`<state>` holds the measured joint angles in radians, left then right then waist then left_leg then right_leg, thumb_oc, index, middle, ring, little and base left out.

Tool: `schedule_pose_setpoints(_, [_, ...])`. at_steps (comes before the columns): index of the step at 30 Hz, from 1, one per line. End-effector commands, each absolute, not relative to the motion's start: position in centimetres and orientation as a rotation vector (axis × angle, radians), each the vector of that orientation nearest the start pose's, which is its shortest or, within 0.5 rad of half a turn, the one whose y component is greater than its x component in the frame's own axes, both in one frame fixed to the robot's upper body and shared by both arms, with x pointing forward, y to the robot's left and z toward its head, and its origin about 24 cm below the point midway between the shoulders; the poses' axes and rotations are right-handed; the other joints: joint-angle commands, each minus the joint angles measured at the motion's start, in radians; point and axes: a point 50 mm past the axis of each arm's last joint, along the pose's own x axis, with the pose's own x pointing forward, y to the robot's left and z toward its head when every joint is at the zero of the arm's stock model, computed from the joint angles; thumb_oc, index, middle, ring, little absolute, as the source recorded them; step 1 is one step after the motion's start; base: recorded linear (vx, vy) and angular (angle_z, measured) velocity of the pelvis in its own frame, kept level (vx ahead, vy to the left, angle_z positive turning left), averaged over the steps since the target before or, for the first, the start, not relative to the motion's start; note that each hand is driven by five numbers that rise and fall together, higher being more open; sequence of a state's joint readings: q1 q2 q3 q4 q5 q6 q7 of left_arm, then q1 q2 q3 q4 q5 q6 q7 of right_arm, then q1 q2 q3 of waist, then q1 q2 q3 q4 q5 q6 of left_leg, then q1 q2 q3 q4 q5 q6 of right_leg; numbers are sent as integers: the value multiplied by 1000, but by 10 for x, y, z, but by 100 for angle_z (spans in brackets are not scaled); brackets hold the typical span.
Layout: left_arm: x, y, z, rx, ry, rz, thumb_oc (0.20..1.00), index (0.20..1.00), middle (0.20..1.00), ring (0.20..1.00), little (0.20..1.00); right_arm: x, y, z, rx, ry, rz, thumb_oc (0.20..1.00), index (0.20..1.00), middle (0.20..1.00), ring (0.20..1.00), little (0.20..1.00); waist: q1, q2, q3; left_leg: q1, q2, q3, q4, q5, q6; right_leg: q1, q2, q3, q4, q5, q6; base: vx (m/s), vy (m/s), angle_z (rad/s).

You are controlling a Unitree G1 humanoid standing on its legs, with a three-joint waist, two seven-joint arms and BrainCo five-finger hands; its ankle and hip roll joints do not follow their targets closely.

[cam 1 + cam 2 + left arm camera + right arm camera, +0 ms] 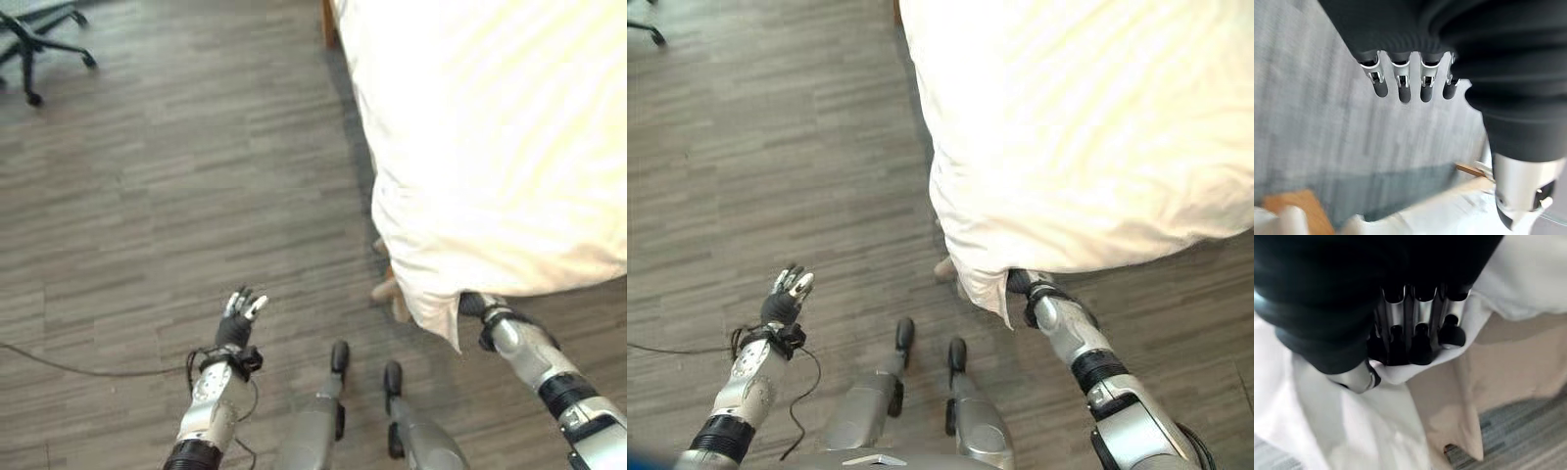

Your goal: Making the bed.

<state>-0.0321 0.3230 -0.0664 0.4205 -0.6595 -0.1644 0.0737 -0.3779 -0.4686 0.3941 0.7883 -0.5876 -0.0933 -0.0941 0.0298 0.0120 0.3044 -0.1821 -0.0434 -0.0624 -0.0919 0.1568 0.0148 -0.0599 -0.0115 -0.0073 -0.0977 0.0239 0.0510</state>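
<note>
The right hand (1410,328) had its fingers curled round the corner of the white cotton duvet (490,147), probably to draw it over the bed. That corner hung off the bed's near edge above the grey wood-plank floor (176,196). The left hand (238,315) hovered over the floor, fingers straight and empty, well apart from the bedding.

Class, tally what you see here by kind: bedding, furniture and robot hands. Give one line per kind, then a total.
Bedding: 1, the white duvet.
Furniture: 2, the office chair and the bed.
Robot hands: 2, the left hand open over the floor, the right hand gripping the duvet's corner.
Total: 5.
</note>
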Motion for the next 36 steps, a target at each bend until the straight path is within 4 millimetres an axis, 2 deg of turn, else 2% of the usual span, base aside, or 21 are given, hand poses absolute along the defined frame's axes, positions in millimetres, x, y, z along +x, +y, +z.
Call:
schedule_pose_setpoints(1, [245,245,-12,-276,166,255,1000,1000,1000,1000,1000,209,-225,-103,-1175,694,503,1000,1000,1000,1000,1000,-11,-15,-35,50,-23,8,5,-104,3,-41,-84,14,54,55,65,19,16,-9])
schedule_pose_setpoints(2, [245,242,-14,-284,178,248,1000,1000,1000,1000,1000,203,-231,-108,-1076,774,445,1000,1000,1000,1000,1000,-15,-7,-57,67,-24,13,5,-107,5,-27,-86,16,52,54,66,1,0,-7])
schedule_pose_setpoints(3, [245,242,-14,-284,178,248,1000,1000,1000,1000,1000,202,-232,-108,-1076,774,445,1000,1000,1000,1000,1000,-15,-7,-56,68,-24,14,5,-108,5,-25,-86,17,51,55,66,17,5,-4])
schedule_pose_setpoints(7, [249,239,-10,-285,167,228,1000,1000,1000,1000,1000,193,-254,-105,-945,828,313,1000,1000,1000,1000,1000,-47,-1,-102,113,-19,40,5,-120,5,8,-85,35,50,50,66,20,6,-13])
schedule_pose_setpoints(9, [249,240,-11,-287,171,232,1000,1000,1000,1000,1000,190,-257,-105,-930,834,301,1000,1000,1000,1000,1000,-51,-1,-109,121,-18,44,5,-123,4,15,-84,39,49,47,66,14,-9,-15])
schedule_pose_setpoints(11, [247,242,-14,-288,187,239,1000,1000,1000,1000,1000,169,-280,-107,-884,906,208,1000,1000,1000,1000,1000,-73,-5,-138,148,-12,58,5,-130,3,40,-82,43,48,42,65,34,-44,-20])
schedule_pose_setpoints(14, [245,244,-17,-286,202,243,1000,1000,1000,1000,1000,156,-294,-105,-814,936,134,1000,1000,1000,1000,1000,-90,-8,-156,166,-8,66,5,-134,2,53,-78,48,51,37,63,28,-36,-11])
schedule_pose_setpoints(15, [243,245,-20,-289,214,251,1000,1000,1000,1000,1000,146,-304,-103,-773,951,70,1000,1000,1000,1000,1000,-100,-11,-166,179,-5,73,5,-138,1,62,-77,50,54,33,62,32,-38,-4])
schedule_pose_setpoints(17, [239,250,-22,-290,224,278,1000,1000,1000,1000,1000,145,-323,-86,-697,885,-79,1000,1000,1000,1000,1000,-120,-13,-176,195,1,85,5,-142,1,70,-71,59,57,29,62,28,-29,-7])
schedule_pose_setpoints(18, [239,250,-22,-290,224,278,1000,1000,1000,1000,1000,144,-323,-86,-697,886,-80,1000,1000,1000,1000,1000,-119,-12,-176,196,1,85,5,-142,1,71,-71,59,57,29,62,23,-23,-15])
schedule_pose_setpoints(21, [233,255,-26,-288,240,311,1000,1000,1000,1000,1000,152,-339,-58,-581,719,-257,1000,1000,1000,1000,1000,-141,-14,-190,207,7,98,5,-148,0,77,-67,68,58,26,63,27,-12,-11])
schedule_pose_setpoints(22, [231,256,-27,-291,243,317,1000,1000,1000,1000,1000,152,-340,-55,-559,699,-273,1000,1000,1000,1000,1000,-143,-13,-193,209,7,101,5,-149,0,78,-67,69,58,25,63,13,-7,-11])
schedule_pose_setpoints(24, [226,256,-31,-300,260,327,1000,1000,1000,1000,1000,160,-343,-36,-450,556,-375,1000,1000,1000,1000,1000,-153,-10,-200,213,10,106,5,-150,0,79,-64,71,58,24,63,7,-3,-10])
schedule_pose_setpoints(25, [226,256,-31,-300,260,327,1000,1000,1000,1000,1000,160,-343,-36,-450,556,-375,1000,1000,1000,1000,1000,-153,-10,-200,213,10,106,5,-150,0,79,-64,71,58,24,63,15,-2,-6])
schedule_pose_setpoints(26, [223,254,-34,-303,271,329,1000,1000,1000,1000,1000,167,-342,-21,-313,422,-447,1000,1000,1000,1000,1000,-160,-7,-205,217,13,110,5,-152,1,83,-62,74,57,23,62,9,1,-9])
schedule_pose_setpoints(28, [219,253,-38,-310,282,329,1000,1000,1000,1000,1000,171,-338,-15,-192,336,-488,1000,1000,1000,1000,1000,-163,-5,-208,219,14,112,5,-152,1,85,-62,75,57,21,60,5,5,-11])
schedule_pose_setpoints(29, [218,251,-40,-323,290,332,1000,1000,1000,1000,1000,175,-333,-14,-82,280,-504,1000,1000,1000,1000,1000,-164,-4,-210,221,15,114,5,-153,2,85,-60,76,58,19,59,-2,4,-7])
schedule_pose_setpoints(33, [214,246,-46,-355,307,327,1000,1000,1000,1000,1000,187,-307,-13,154,177,-456,1000,1000,1000,1000,1000,-158,-3,-213,229,17,113,5,-154,1,95,-60,73,59,15,55,0,0,-1])
schedule_pose_setpoints(35, [213,244,-46,-355,308,322,1000,1000,1000,1000,1000,187,-303,-16,194,172,-455,1000,1000,1000,1000,1000,-158,-3,-212,229,17,113,5,-154,0,96,-60,72,59,15,54,0,0,0])
schedule_pose_setpoints(36, [213,242,-47,-356,308,318,1000,1000,1000,1000,1000,189,-293,-19,259,161,-441,1000,1000,1000,1000,1000,-156,-2,-212,233,17,112,5,-154,0,99,-60,70,59,14,53,0,6,3])
